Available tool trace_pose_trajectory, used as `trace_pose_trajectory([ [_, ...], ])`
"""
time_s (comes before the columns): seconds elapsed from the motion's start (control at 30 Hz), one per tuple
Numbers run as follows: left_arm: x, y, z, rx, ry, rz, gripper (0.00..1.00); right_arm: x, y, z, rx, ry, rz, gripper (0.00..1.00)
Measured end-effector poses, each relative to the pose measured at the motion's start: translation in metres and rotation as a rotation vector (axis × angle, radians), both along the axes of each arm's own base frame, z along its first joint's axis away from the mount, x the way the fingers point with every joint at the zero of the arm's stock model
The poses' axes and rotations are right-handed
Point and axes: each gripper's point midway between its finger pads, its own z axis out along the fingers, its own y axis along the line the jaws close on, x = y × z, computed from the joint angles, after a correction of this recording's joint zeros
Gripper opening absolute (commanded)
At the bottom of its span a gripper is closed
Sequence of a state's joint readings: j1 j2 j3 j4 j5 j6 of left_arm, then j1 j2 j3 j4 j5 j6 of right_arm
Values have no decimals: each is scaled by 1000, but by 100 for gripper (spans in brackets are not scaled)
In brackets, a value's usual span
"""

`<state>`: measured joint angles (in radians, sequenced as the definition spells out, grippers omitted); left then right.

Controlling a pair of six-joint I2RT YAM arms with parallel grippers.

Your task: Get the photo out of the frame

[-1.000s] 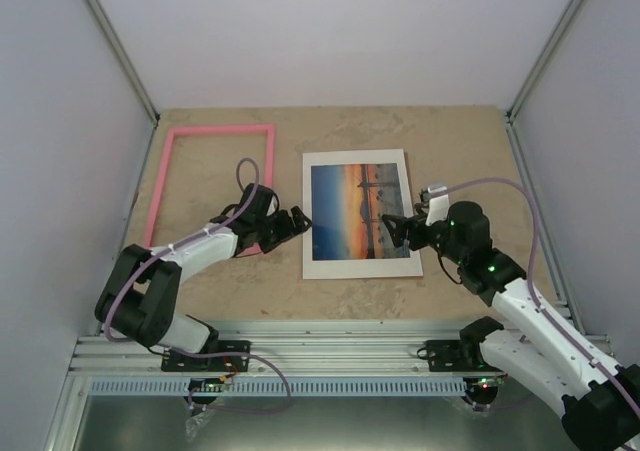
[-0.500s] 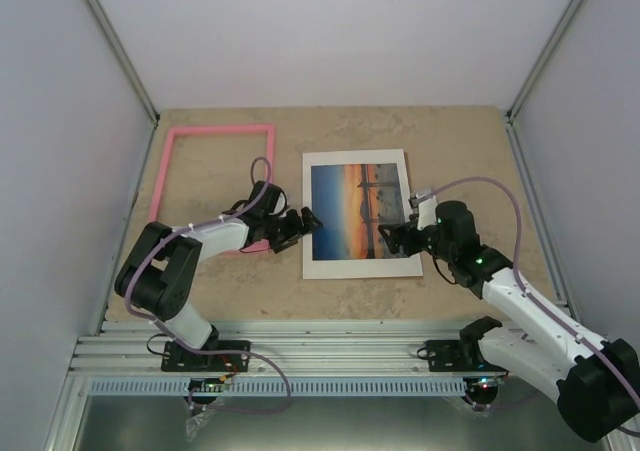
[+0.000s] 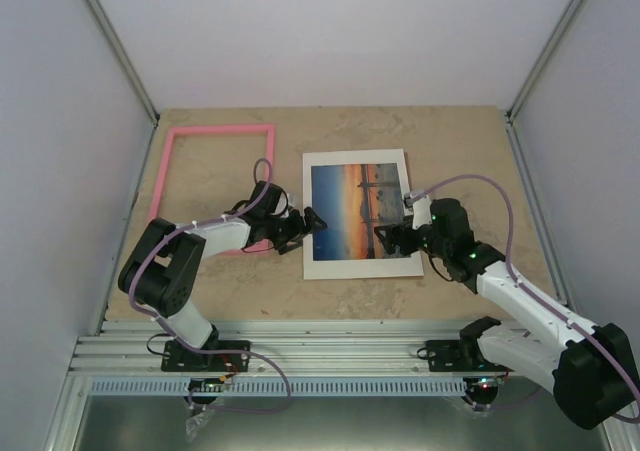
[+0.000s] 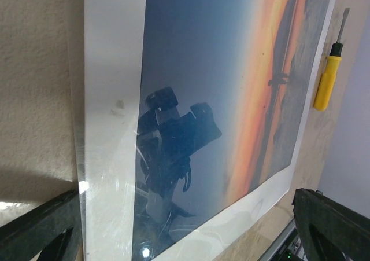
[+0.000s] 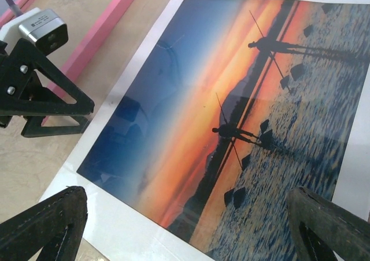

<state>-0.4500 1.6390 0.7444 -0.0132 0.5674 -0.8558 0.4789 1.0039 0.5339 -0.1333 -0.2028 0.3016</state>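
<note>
1. Workspace: bench (image 3: 460,151) carries everything, and both arms reach in from its near edge.
2. Pink frame (image 3: 220,130): flat at far left with bare bench showing through it, so it looks emptied. Its near right corner is hidden under the left arm.
3. White mat (image 3: 355,267): flat at centre, just beside the frame.
4. Sunset photo (image 3: 358,211): sits inside the mat and looks glossy. I judge it out of the frame, so the task is mostly done. Cannot tell if the print must come off the mat.
5. Left arm: low, stretched rightward. The left pincer (image 3: 310,221) is at the mat's left edge, fingers spread wide, holding nothing.
6. Right arm: raised, bent leftward. The right pincer (image 3: 385,236) is over the photo's near right part, fingers spread, empty.
7. Yellow screwdriver (image 4: 327,78): on the bench past the mat's right edge, seen only in the left wrist view.
</note>
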Motion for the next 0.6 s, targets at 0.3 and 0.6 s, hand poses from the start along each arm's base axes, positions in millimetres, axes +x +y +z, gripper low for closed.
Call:
trace_pose_trajectory([
  [0.3,-3,0,5,-2,5,4,99,-1,1,5,3,-21,14,94],
  [0.6,-8,-10,13,-6,-7,-22,100,-2,1,6,5,-21,16,94],
])
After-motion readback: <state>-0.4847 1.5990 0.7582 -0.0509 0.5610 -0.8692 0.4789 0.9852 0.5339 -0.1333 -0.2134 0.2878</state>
